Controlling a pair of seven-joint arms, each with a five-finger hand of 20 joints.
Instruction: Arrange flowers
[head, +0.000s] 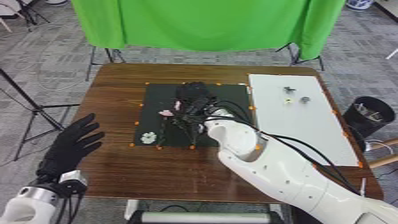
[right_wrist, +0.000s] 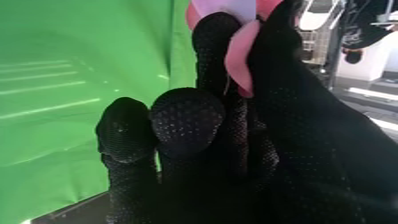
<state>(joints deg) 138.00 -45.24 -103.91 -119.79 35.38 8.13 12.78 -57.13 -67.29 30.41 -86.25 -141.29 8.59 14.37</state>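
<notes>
Right wrist view: right hand (right_wrist: 188, 117) with pink flower (right_wrist: 238, 62) pinched between thumb and fingers.
Right hand is over the dark mat (head: 158, 93); white flower (head: 148, 137) lies leftward and nearer the robot, an offset that placement likely turns on. Stem axis of the held flower: indeterminate. Left hand (head: 60, 152): fingers extended, empty, beside the mat.

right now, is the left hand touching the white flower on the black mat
No, the left hand is by the left edge of the table, apart from the white flower.
</notes>
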